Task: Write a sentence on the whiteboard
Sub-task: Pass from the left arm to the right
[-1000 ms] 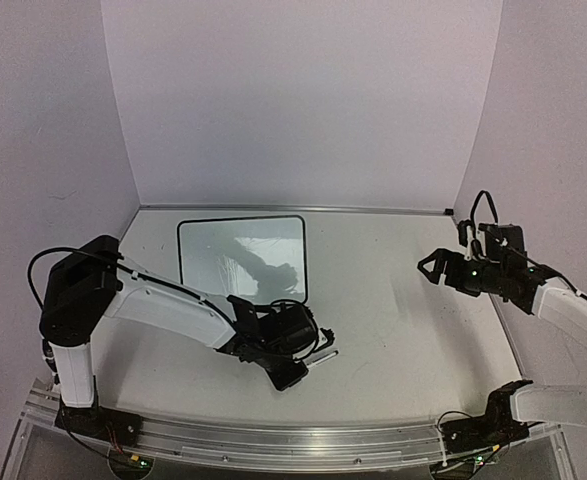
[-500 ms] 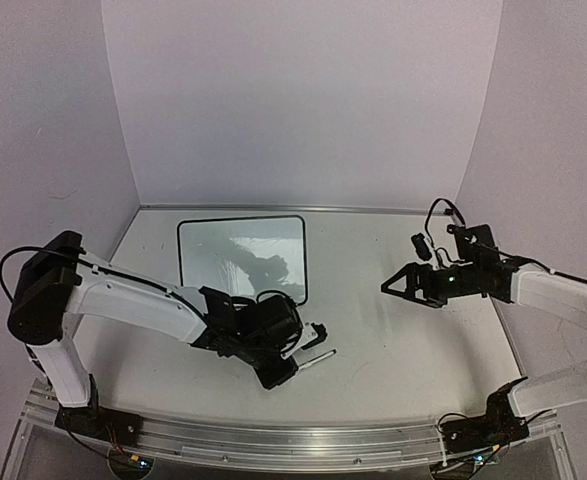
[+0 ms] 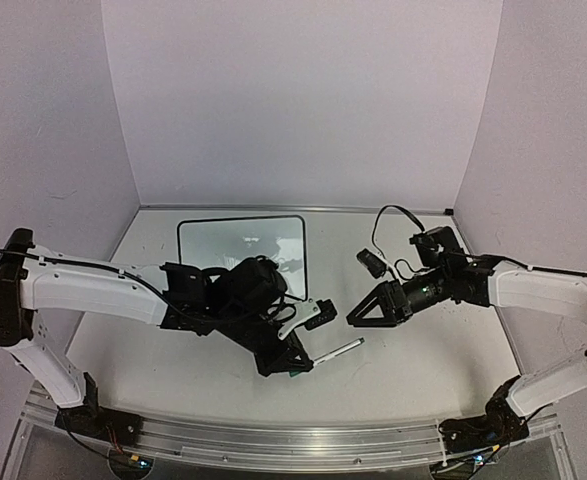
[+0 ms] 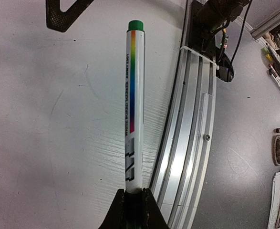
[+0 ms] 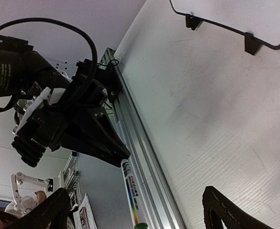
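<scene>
The whiteboard (image 3: pixel 213 250) lies flat at the back left of the table, and its black frame and two feet show in the right wrist view (image 5: pixel 235 12). No sentence shows on its glossy face, only reflections. My left gripper (image 3: pixel 295 358) (image 4: pixel 132 200) is shut on the cap end of a white marker (image 3: pixel 339 348) (image 4: pixel 133 109) with a rainbow stripe and green cap. The marker is lifted off the table and points right. My right gripper (image 3: pixel 369 308) (image 5: pixel 135 191) is open, close to the tail end (image 5: pixel 140 225). I cannot tell whether the tail lies between its fingers.
An aluminium rail (image 3: pixel 273 440) (image 4: pixel 187 119) runs along the near table edge, just beside the marker. Lilac walls close the back and both sides. A small black module on a cable (image 3: pixel 373 262) hangs off the right arm.
My left arm has swung right with the marker, which still sticks out to the right. My right arm has travelled left from the wall towards the marker's tail, jaws open.
</scene>
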`<state>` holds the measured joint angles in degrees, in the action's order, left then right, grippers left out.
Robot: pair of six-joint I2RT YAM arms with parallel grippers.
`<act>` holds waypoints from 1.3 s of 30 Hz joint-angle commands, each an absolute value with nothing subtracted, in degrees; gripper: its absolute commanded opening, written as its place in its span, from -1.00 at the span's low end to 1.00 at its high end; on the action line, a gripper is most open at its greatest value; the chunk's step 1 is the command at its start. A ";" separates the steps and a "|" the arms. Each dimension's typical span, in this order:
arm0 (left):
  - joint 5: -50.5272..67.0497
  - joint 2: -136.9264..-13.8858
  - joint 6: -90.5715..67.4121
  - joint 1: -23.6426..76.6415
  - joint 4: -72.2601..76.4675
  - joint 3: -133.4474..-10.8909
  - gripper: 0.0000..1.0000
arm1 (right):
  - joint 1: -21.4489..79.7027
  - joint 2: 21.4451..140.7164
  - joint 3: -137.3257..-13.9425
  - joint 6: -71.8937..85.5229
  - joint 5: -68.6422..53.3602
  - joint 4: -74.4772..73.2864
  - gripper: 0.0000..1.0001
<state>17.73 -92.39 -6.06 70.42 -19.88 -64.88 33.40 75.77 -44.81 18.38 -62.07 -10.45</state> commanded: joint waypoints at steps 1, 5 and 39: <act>22.63 -89.11 -6.42 69.49 -18.51 -67.50 -1.00 | 37.90 78.43 -48.88 18.51 -65.72 -8.17 0.80; 22.89 -89.00 -6.57 69.12 -19.93 -68.27 -1.00 | 41.21 81.08 -51.03 18.30 -66.19 -8.13 0.71; 20.09 -89.74 -9.40 66.16 -20.30 -66.80 -1.00 | 47.66 89.09 -55.71 17.49 -65.92 -8.13 -0.48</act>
